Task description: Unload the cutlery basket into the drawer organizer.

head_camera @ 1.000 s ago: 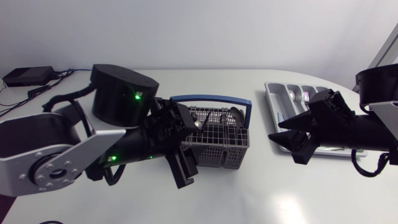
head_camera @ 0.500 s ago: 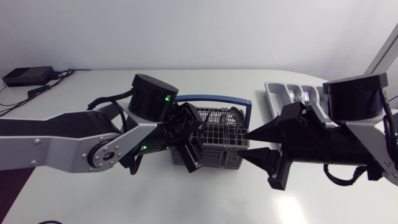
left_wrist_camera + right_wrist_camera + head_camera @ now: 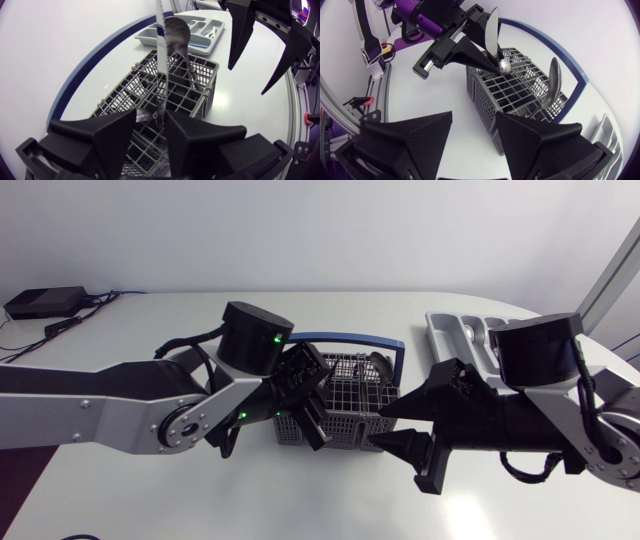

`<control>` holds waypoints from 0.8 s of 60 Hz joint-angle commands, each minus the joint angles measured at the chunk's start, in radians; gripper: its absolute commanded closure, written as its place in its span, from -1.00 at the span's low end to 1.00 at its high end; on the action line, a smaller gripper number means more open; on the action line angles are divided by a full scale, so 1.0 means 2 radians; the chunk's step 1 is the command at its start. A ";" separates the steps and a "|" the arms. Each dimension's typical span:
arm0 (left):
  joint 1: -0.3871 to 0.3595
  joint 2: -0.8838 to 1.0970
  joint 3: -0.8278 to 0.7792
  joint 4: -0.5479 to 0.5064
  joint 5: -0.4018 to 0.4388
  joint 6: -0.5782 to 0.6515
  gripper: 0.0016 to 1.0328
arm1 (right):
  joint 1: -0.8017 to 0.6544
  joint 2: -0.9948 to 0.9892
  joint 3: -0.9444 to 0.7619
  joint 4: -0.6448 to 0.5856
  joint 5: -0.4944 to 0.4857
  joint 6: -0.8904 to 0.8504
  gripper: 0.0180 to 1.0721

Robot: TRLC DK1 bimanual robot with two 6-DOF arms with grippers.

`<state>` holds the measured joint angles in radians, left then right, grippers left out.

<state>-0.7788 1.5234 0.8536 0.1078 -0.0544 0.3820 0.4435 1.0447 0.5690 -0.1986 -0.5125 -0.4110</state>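
A grey cutlery basket with a blue handle stands mid-table. My left gripper is down over its left half. A thin shiny piece of cutlery stands upright between the fingers. It lies close to one finger, with a gap to the other, so the gripper is open. A large spoon leans in the basket's far right corner. My right gripper hangs open and empty at the basket's right front. The grey drawer organizer lies at the back right, partly hidden by my right arm.
A black box with cables sits at the table's far left back. The right gripper's two fingers rise close beside the basket, and the left gripper is near above it.
My left gripper has come over the basket and its fingers have narrowed around the upright piece of cutlery. My right arm has swung left from the organizer to the basket's right front.
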 commanded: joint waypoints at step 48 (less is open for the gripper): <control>0.001 -0.050 0.000 0.006 0.010 -0.035 0.88 | 0.061 0.073 0.012 0.052 0.029 0.023 -0.22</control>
<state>-0.7799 1.4666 0.8566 0.1204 -0.0349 0.3321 0.5465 1.1614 0.5705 -0.1169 -0.4667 -0.3885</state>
